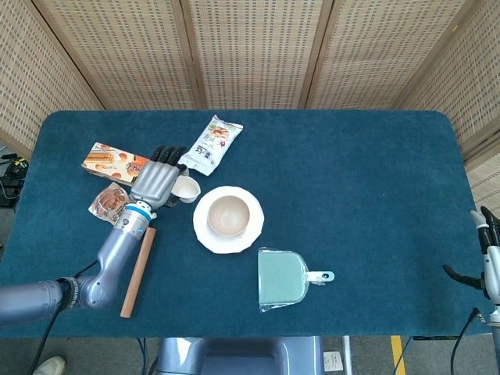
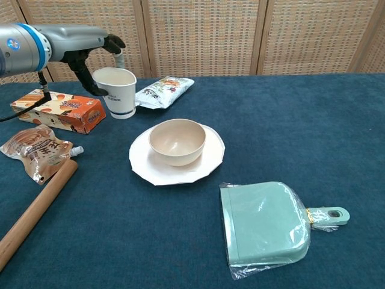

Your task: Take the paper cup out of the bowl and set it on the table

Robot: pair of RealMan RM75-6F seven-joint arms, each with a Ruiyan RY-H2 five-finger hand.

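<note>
Fingers of the left hand [image 1: 156, 181] wrap the paper cup [image 1: 185, 188] from its left side in the head view, the cup sitting out of the bowl [image 1: 229, 216], between the snack box [image 1: 117, 162] and the plate [image 1: 211, 237]. From the chest view, the same hand [image 2: 90, 51] holds the cup [image 2: 115, 91] upright by its rim, its base above the table [image 2: 289, 120]; how far is unclear. Setting down looks like a straight descent. The right hand [image 1: 488, 262] idles well apart, fingers unclear.

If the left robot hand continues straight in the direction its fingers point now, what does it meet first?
Probably the white snack bag, just beyond the left robot hand and its paper cup; depth is unclear.
</note>
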